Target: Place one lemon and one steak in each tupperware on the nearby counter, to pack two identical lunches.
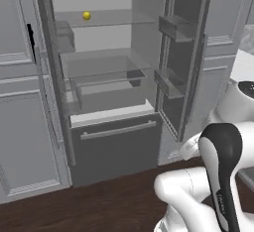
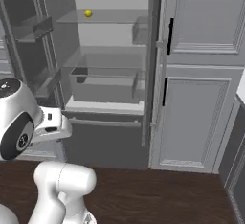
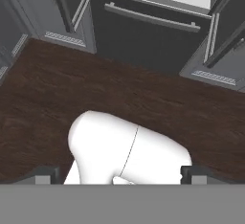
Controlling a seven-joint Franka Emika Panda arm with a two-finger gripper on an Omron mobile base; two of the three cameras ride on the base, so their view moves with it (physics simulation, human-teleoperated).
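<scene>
1. The gripper (image 3: 117,174) points down at the dark wooden floor (image 3: 43,98); its two dark fingertips (image 3: 43,175) stand far apart at the bottom of the hand view, with nothing between them but the robot's own white body.
2. In the base views the arm is folded low and close to the base, well short of the fridge.
3. Beyond the floor stands the open fridge (image 1: 106,72), its doors swung wide to both sides with door bins (image 1: 173,28) showing.
4. At its foot is a shut dark freezer drawer (image 1: 116,149) with a long bar handle (image 3: 150,18).
5. Above it sits a clear crisper drawer (image 2: 105,86), then glass shelves.
6. A lemon (image 1: 87,15) lies on the upper glass shelf (image 1: 114,18), far from the gripper.
7. Grey panelled cabinets (image 2: 201,117) with black handles flank the fridge.
</scene>
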